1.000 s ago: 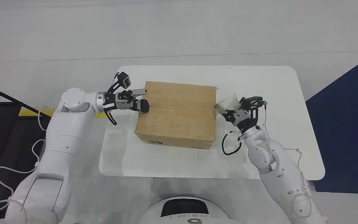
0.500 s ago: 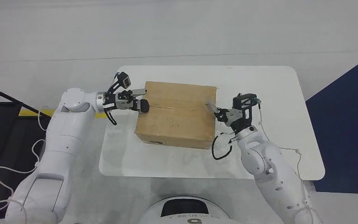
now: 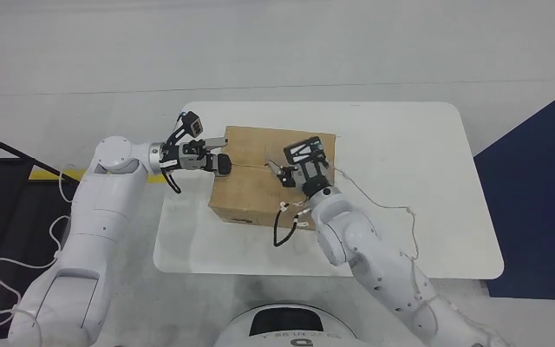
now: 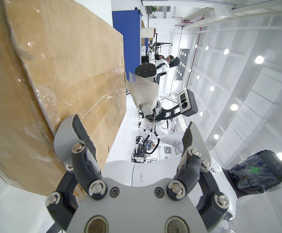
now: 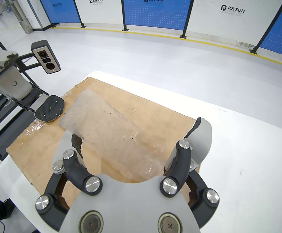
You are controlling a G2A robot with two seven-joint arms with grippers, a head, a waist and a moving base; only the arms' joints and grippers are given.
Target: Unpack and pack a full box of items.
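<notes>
tape thin, sticky, clinging to released right gripper; we'd pinch its free end; left gripper released, at stiff box.

Layout about the box
The box sits on the table. The left gripper is at the box's left end, one pad on its top. The right gripper is above its middle, with the tape strip over the top.

White floor, blue panels, ceiling lights
</notes>
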